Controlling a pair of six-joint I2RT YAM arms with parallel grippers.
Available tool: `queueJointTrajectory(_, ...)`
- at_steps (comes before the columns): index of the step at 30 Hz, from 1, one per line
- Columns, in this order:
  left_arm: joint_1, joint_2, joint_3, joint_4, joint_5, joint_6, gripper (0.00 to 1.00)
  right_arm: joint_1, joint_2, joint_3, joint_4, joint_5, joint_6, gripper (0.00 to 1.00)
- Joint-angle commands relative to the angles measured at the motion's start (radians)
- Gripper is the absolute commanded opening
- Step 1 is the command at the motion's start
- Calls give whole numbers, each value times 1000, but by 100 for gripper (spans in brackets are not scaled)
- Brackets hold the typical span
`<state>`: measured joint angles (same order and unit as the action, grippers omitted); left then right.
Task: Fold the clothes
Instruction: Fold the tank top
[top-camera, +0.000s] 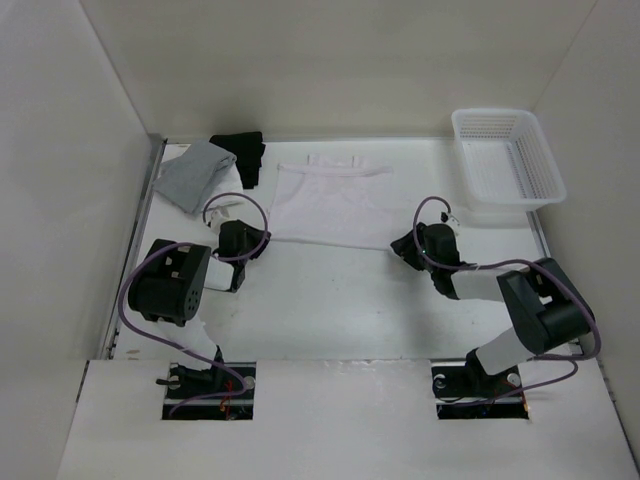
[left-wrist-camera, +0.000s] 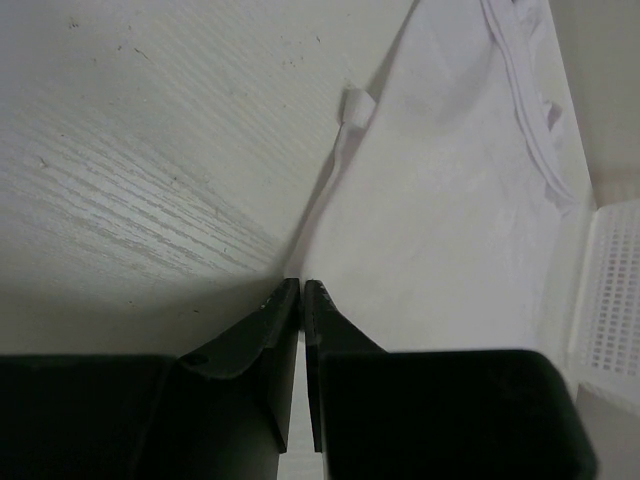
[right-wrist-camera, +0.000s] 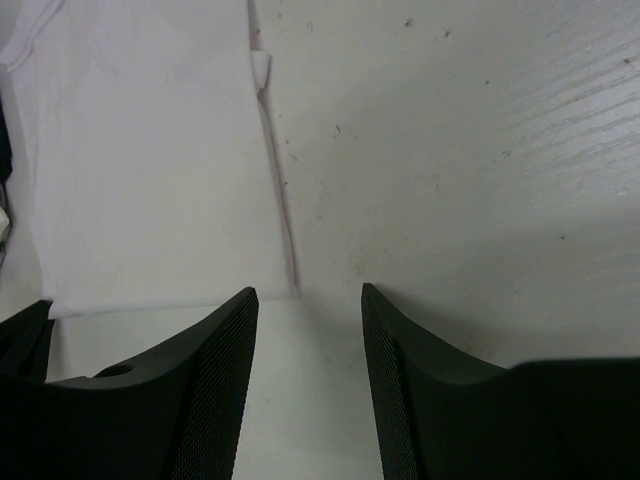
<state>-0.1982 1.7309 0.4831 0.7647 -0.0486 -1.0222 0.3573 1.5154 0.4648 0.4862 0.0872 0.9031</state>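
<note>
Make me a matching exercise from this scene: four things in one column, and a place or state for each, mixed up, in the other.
Column one:
1. left pincer
2. right pincer
3. basket
4. grey garment

Column two:
a. far right corner
b. shut on the edge of the top
c. open
d. far left, beside the black garment

Pairs: 1-b, 2-c, 3-a, 4-d.

The pale wood-grain counter (top-camera: 330, 300) bears a thin white sleeveless top (top-camera: 335, 205), flat beyond the left gripper (top-camera: 266, 238) and right gripper (top-camera: 398, 246). A crumpled grey garment (top-camera: 195, 175) and black garment (top-camera: 242, 152) lie past the left, a white mesh basket (top-camera: 505, 202) past the right.
</note>
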Motion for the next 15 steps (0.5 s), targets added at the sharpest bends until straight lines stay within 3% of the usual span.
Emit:
queueJointTrajectory(1,-13,-51,-24,-10,-26,-4,6,30,49,61,12,17,26,48)
queueJointTrajectory(10,-28,-30,-37,15,-28,5,6,61,141,104,28,-10,86,33)
queueJointTrajectory(15,-36,-39,-37,16,-31,10,6,61,106,77,31,45,108,27)
